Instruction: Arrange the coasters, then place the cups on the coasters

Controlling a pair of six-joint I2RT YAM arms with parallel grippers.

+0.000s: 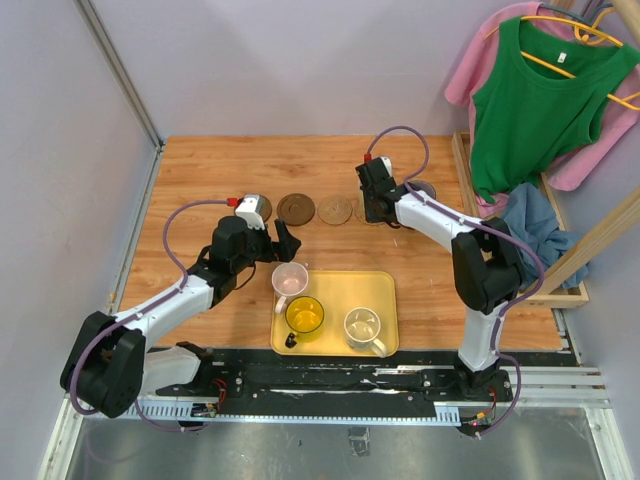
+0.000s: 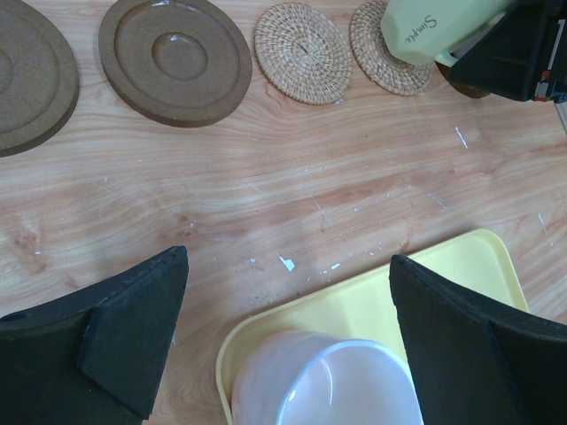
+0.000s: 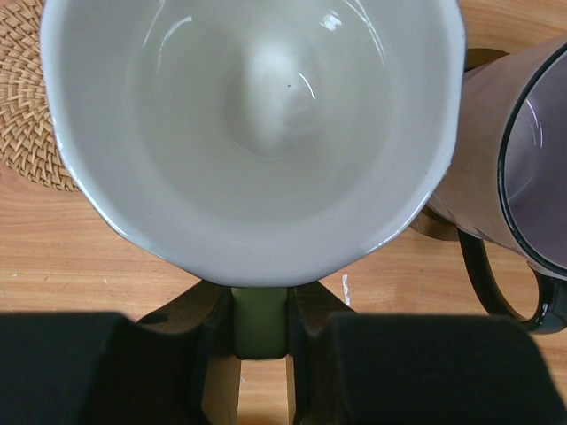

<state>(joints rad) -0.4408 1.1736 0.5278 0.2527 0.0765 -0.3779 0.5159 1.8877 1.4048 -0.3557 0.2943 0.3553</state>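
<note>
Pale cup (image 3: 252, 124) hangs clamped by its handle in the right end effector (image 3: 259, 323) above a coaster (image 3: 22, 124), left end effector (image 2: 288, 261) spread over pink cup (image 2: 323, 385).

Robot test cell: plain partition walls (image 1: 280, 60), wooden table (image 1: 200, 170), hanging clothes (image 1: 530, 110).

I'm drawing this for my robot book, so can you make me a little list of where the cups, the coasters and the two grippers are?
cups on tray: pink cup, yellow cup, cream cup, all on the yellow tray
grey-purple cup: on a brown coaster
right gripper: shut on the pale green cup by its handle, over a woven coaster; touching or not, cannot tell
left gripper: open, above the pink cup
coasters without cups: two dark coasters, one other woven coaster
</note>
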